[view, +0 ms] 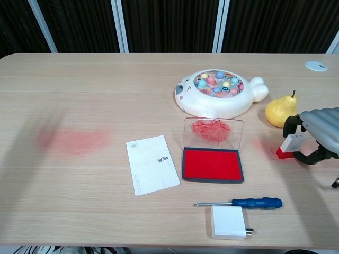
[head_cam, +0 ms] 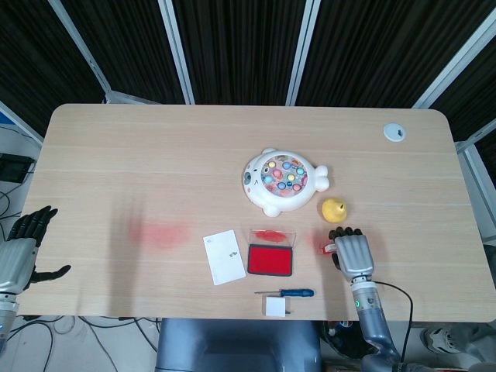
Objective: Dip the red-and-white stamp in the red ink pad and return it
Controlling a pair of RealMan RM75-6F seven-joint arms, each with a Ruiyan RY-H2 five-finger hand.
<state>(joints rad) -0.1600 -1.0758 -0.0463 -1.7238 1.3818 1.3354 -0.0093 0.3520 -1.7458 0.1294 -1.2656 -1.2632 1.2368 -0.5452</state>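
Note:
The red-and-white stamp stands slightly tilted on the table, right of the ink pad, its red base on the wood. My right hand curls around it, with dark fingers behind and below its white top; from the head view the right hand covers most of the stamp. The red ink pad lies open, its clear lid raised behind it; the ink pad also shows from the head view. My left hand hangs over the table's left edge, fingers apart, holding nothing.
A yellow pear sits just behind the right hand. A white fish toy stands behind the pad. A white card lies left of the pad. A blue screwdriver and a white charger lie in front.

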